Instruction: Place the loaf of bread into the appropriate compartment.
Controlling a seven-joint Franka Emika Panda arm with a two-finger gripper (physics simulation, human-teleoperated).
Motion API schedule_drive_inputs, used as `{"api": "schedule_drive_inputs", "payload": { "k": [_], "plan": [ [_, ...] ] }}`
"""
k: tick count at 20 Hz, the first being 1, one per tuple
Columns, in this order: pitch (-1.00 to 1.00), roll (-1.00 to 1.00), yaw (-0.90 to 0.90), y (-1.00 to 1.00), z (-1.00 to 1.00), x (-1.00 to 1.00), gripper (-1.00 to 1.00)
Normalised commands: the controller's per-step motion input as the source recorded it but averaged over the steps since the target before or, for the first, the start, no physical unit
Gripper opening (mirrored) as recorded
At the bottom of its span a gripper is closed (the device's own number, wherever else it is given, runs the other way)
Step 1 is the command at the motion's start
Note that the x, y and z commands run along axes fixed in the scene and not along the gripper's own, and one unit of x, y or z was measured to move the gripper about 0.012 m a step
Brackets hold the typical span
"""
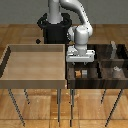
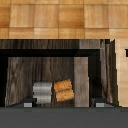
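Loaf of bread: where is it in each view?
Exterior view: the loaf of bread sits in the bin's near cell on the exterior view's left, below the tool.
Wrist view: the loaf lies on the cell floor.
Shared landmark: the small grey cube touching it.

No readable text, no labels, no brands, no numbers on any surface

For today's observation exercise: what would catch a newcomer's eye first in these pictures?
The white gripper hangs over the dark-brown striped bin at the exterior view's right. In the cell below it, the wrist view shows the loaf of bread lying beside a small grey cube. A big light wooden tray fills the left.
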Motion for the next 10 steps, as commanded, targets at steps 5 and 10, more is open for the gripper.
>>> {"api": "schedule_drive_inputs", "payload": {
  "k": [5, 10],
  "plan": [
    [0.00, 0.00, 0.00, 0.00, 0.00, 0.00, 1.00],
    [0.00, 0.00, 0.00, 0.00, 0.00, 0.00, 1.00]
  ]
}}
